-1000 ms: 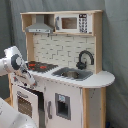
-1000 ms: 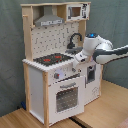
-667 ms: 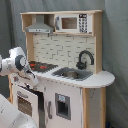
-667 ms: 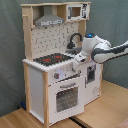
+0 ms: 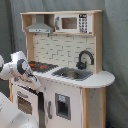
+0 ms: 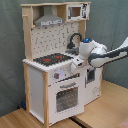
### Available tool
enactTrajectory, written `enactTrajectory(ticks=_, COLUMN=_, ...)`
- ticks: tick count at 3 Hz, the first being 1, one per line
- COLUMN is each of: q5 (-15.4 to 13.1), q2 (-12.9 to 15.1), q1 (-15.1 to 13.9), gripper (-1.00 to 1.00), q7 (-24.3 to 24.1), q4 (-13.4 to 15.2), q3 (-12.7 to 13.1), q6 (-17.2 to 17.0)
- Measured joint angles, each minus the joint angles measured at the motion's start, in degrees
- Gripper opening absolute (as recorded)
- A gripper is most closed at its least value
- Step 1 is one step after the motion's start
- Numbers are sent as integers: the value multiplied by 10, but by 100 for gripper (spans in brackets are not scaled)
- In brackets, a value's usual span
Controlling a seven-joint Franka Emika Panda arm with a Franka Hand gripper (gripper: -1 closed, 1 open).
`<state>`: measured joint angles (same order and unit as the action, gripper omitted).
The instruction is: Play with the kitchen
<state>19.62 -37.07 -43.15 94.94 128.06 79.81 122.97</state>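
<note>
The arm (image 6: 107,54) enters from the second exterior view's right and extends roughly level toward the front of the kitchen (image 6: 52,75). Its white wrist housing, topped by a blue spot, sits in front of the counter edge. The gripper (image 6: 77,63) points toward the second exterior view's left and is positioned at the front panel just below the stovetop (image 6: 52,59), above the oven door (image 6: 64,97). Its fingers are spread; whether they touch the panel cannot be determined. In the first exterior view the same wrist appears at the first exterior view's left, with the gripper (image 5: 31,80) just in front of the counter edge beside the stovetop.

The kitchen stands upright on a light wooden floor (image 6: 107,107). In both exterior views it occupies the middle of the scene. The counter carries the black-red stovetop and a sink (image 5: 73,74) with a black faucet (image 5: 85,59) behind it. A tiled back panel rises above the counter. A grey hood (image 5: 40,27) and a small microwave (image 5: 72,23) are mounted under the top shelf. A grey-green curtain (image 6: 112,22) covers the background.
</note>
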Motion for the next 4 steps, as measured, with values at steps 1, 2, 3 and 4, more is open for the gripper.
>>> enactTrajectory(ticks=1, q5=0, q2=0, q1=-21, gripper=100, q7=0, q4=-5, q3=18, q6=30)
enactTrajectory(ticks=2, q5=0, q2=0, q1=-22, gripper=-100, q7=0, q4=-5, q3=19, q6=31)
enactTrajectory(ticks=3, q5=0, q2=0, q1=-29, gripper=-100, q7=0, q4=-5, q3=27, q6=42)
enactTrajectory(ticks=4, q5=0, q2=0, q1=-60, gripper=-100, q7=-1, q4=-5, q3=72, q6=61)
